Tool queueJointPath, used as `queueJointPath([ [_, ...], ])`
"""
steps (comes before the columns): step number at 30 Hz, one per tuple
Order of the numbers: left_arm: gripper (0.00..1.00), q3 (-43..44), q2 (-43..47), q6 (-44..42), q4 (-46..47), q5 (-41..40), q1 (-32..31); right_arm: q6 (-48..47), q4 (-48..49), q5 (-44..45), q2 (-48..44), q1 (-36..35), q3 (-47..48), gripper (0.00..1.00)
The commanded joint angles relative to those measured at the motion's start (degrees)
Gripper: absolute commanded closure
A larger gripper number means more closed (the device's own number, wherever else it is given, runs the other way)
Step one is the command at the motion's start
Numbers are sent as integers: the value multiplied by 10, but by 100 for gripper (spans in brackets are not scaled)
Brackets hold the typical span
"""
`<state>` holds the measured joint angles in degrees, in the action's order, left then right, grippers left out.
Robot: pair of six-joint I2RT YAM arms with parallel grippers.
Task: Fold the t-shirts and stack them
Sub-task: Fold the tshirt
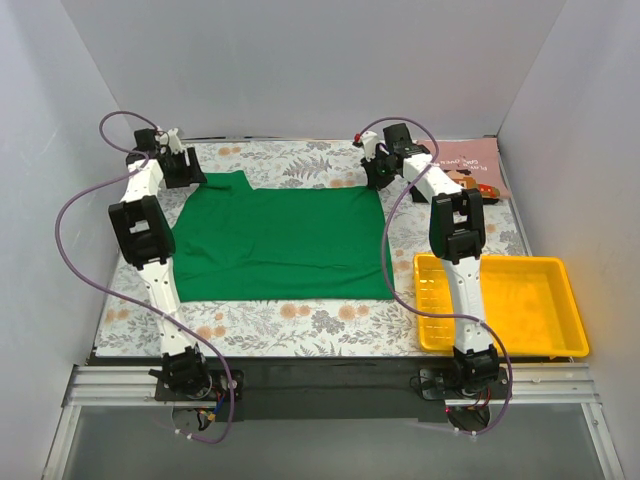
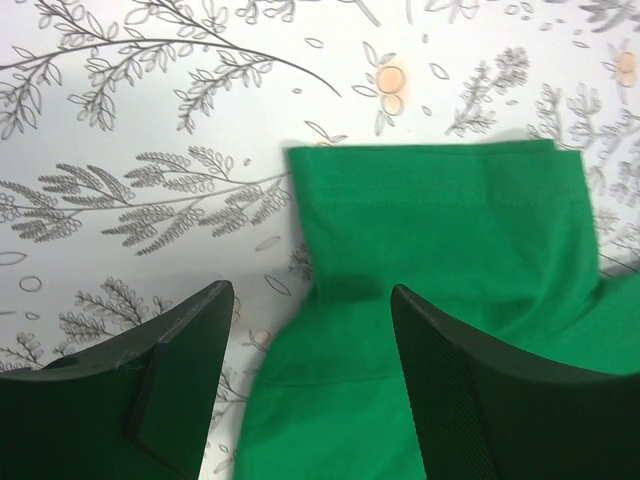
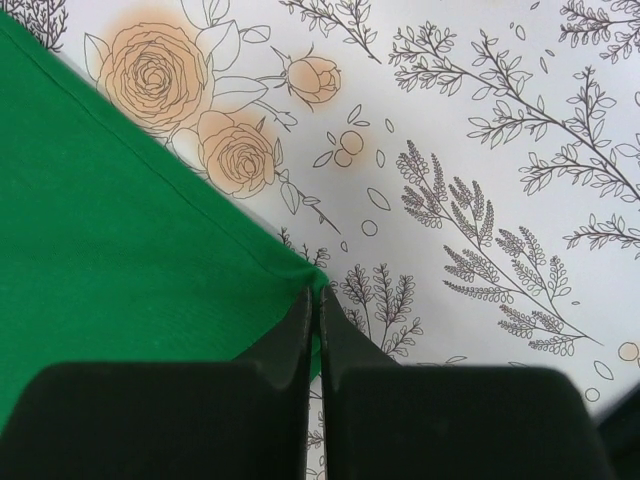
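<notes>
Grip check: right gripper (image 3: 315,298) closed, apparently pinching green t-shirt (image 1: 280,245) corner. Left gripper (image 2: 310,295) open astride sleeve (image 2: 440,200): close firmly, then lift both evenly.

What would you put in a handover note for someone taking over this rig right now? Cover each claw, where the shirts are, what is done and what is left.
Left claw: open, straddling the far-left sleeve of the green t-shirt, not gripping it.
Right claw: shut on that shirt's far-right corner.
Shirts: the green t-shirt lies spread flat mid-table; the pink t-shirt lies at the far right corner, behind the right arm. No black one in view.
Done: green shirt laid out, one corner pinched.
Left: grip the sleeve side, fold the green shirt, then stack the shirts.
</notes>
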<state>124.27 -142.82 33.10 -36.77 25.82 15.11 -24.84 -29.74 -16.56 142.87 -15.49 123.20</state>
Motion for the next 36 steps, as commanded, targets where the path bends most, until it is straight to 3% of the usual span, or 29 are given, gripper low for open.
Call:
queueJointPath([
  [1, 37, 39, -5, 1, 17, -33, -10, -10, -8, 13, 1, 0, -9, 99],
  [10, 37, 69, -47, -11, 28, -36, -32, -15, -11, 7, -4, -1, -9, 99],
  [16, 51, 88, -69, -1, 33, -30, -39, -14, -13, 6, -7, -2, -9, 99],
  [19, 59, 90, -72, -3, 39, -25, -43, -14, -12, 6, -10, -1, -9, 99],
  [24, 100, 100, -71, 17, 60, -7, -44, -18, -14, 3, -23, -2, -13, 99],
  [32, 100, 32, 45, 31, 153, 75, -43, -20, -15, -2, -65, 1, -22, 99],
  [36, 100, -23, 109, 17, 156, 94, -36, -40, -15, -5, -107, 3, -55, 99],
])
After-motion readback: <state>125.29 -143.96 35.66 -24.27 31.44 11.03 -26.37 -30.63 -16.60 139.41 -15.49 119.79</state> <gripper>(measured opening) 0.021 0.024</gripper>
